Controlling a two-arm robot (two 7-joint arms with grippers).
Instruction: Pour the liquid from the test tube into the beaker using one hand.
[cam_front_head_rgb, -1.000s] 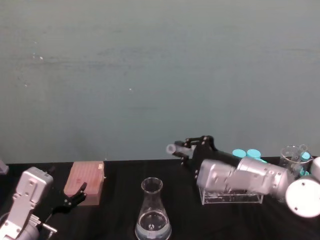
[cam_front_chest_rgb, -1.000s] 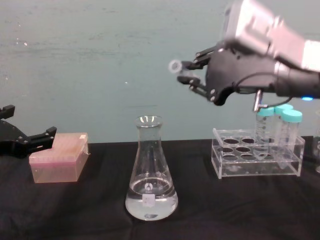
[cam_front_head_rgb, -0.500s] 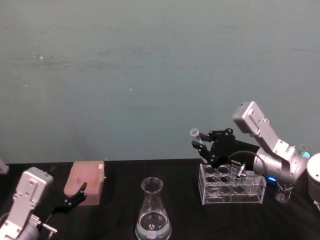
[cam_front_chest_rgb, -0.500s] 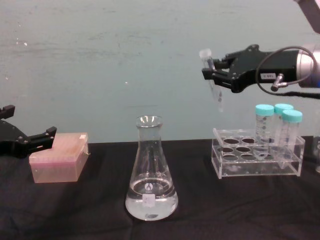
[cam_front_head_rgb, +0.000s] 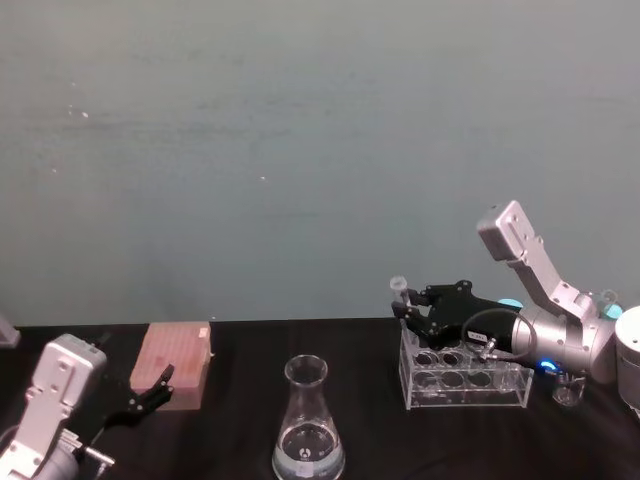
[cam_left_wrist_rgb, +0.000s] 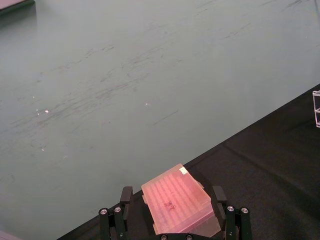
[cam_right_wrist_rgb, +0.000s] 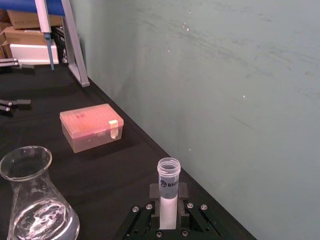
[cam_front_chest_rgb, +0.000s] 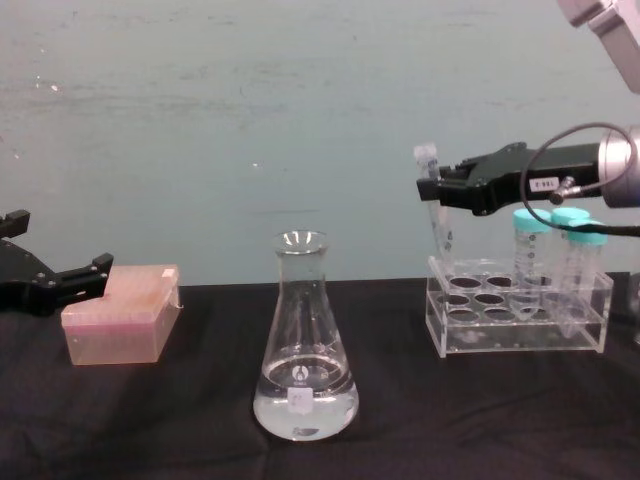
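One test tube (cam_front_chest_rgb: 433, 195) stands upright, rim up.

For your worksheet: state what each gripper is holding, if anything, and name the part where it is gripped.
The right gripper holds the test tube just below its rim, upright above the rack. The left gripper, open beside the pink box, holds nothing.

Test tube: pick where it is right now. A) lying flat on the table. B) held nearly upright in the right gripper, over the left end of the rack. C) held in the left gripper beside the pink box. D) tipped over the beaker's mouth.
B: the right gripper holds the test tube nearly upright, its lower end just above the rack, well to the right of the beaker.
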